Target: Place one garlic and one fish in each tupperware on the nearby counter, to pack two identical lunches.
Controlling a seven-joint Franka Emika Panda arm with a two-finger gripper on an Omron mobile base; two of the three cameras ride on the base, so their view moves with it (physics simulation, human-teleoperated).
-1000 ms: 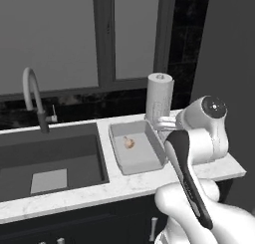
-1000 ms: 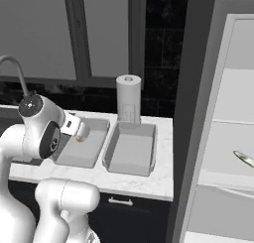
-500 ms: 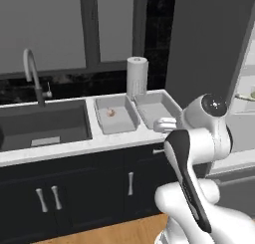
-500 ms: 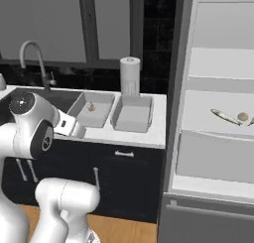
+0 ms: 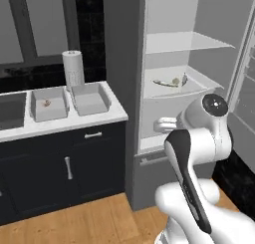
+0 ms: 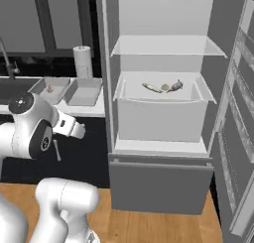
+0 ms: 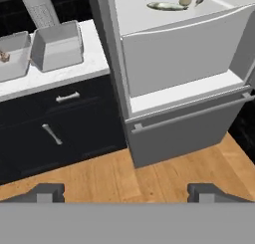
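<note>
A dark simulated kitchen with a wood floor holds an open fridge (image 6: pixel 163 88), its door swung wide so the shelves can be reached. Left of it runs the counter (image 5: pixel 94 119), white marble over dark cabinet fronts, ending at a corner beside the fridge. Against the wall at the counter's back edge stands a paper towel roll (image 5: pixel 72 67).

2 grey tupperware tubs sit side by side near the counter's right end, placed there to receive the lunches. The left tub (image 5: pixel 48 102) has 1 small brownish item inside, probably a garlic; the right tub (image 5: pixel 90 98) looks empty.

On the fridge's middle shelf lie a long fish (image 6: pixel 151 87), a second garlic (image 6: pixel 165 87) and, just beside it, what seems another fish (image 6: pixel 176 85), stored there until fetched.

The gripper (image 7: pixel 127 190) is spread wide and holds nothing, facing the fridge front, likely ready for a pick from that shelf.
</note>
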